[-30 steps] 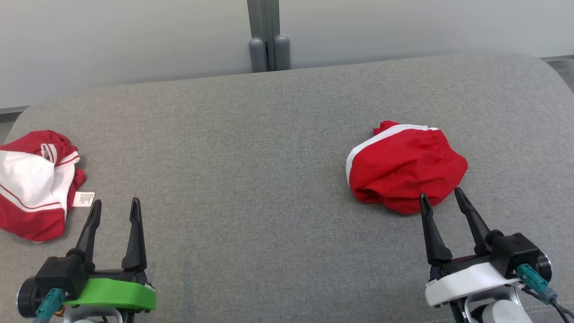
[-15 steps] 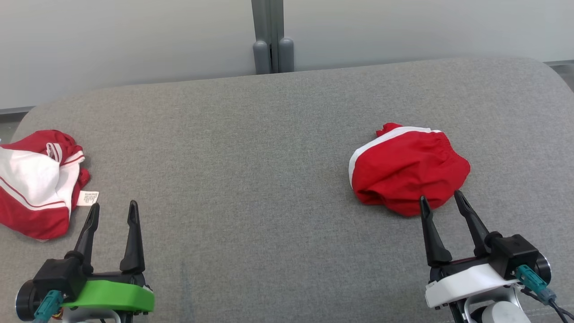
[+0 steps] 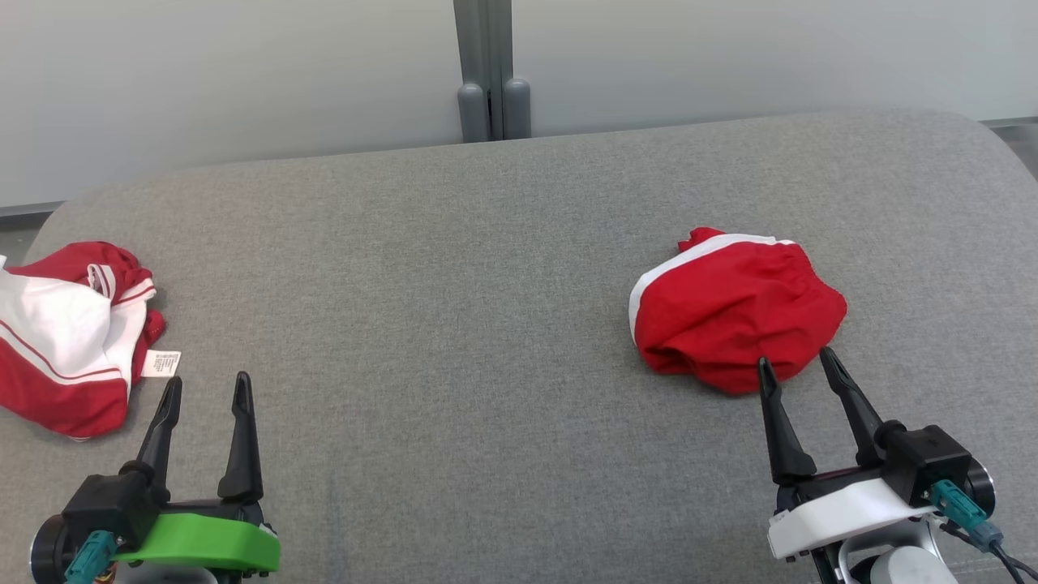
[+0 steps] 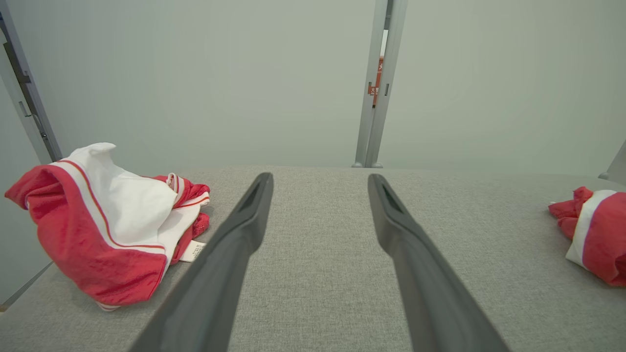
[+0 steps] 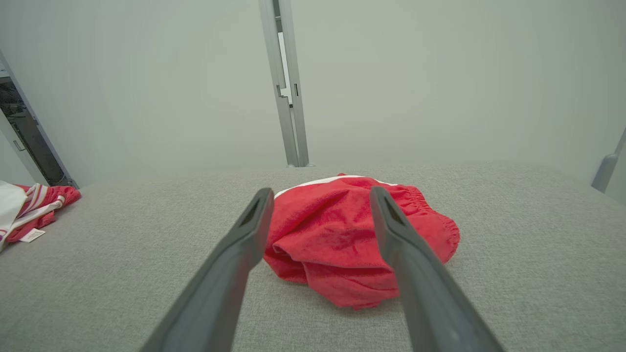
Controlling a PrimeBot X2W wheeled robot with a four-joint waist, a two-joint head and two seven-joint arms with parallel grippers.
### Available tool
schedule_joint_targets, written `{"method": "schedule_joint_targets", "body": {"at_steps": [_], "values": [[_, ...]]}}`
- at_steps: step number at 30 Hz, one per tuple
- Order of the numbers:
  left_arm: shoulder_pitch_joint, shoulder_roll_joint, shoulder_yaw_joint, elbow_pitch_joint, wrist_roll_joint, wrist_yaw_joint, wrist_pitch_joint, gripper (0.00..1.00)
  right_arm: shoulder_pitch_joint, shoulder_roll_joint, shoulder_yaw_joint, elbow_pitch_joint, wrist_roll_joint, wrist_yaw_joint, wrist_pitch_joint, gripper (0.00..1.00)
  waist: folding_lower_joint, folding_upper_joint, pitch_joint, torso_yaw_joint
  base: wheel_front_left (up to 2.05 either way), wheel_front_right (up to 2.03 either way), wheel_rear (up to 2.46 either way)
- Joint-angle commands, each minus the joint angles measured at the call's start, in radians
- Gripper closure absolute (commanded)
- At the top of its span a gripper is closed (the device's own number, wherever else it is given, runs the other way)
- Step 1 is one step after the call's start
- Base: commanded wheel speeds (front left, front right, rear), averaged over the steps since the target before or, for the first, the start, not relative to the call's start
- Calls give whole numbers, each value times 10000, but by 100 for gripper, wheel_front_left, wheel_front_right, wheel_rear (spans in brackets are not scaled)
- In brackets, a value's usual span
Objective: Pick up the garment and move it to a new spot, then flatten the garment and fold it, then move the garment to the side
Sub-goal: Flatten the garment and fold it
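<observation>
1. Grey fabric-covered tabletop [image 3: 454, 324] fills the space ahead of me.
2. My right tool [image 3: 794, 357] is spread wide and holds nothing. Its tips sit at the near edge of the crumpled red cloth garment with a white stripe [image 3: 734, 312]; I cannot tell whether they touch it.
3. That garment lies straight ahead of the right tool with its long axis running crosswise, so the right arm is the nearer one.
4. My left tool [image 3: 208, 378] is also wide open and empty, near a crumpled red-and-white garment [image 3: 65, 357] at the left edge.
</observation>
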Motion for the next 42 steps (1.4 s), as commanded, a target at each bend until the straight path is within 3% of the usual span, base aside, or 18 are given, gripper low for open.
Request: {"method": "schedule_joint_targets", "body": {"at_steps": [1, 11, 18, 31, 42], "values": [[163, 16, 23, -1, -1, -27, 6, 0, 99, -37, 8, 16, 2, 5, -33, 0, 0, 0, -5, 3, 0, 0, 0], [71, -61, 53, -34, -55, -27, 6, 0, -529, -217, 41, 97, -197, 5, -32, 0, 0, 0, 150, 73, 0, 0, 0], [-250, -128, 78, -107, -71, -27, 6, 0, -2006, -994, 185, 878, -276, 5, -21, 0, 0, 0, 637, 145, 0, 0, 0], [-1111, -232, -195, -122, -102, -28, 6, 0, -4890, -2375, 167, 4384, 353, 5, 296, 0, 0, 0, 1938, 511, 0, 0, 0], [-1516, -355, -308, -90, -172, -28, 6, 0, -5592, -2486, 509, 7538, 1280, 5, 127, 0, 0, 0, 2456, 757, 0, 0, 0]]}}
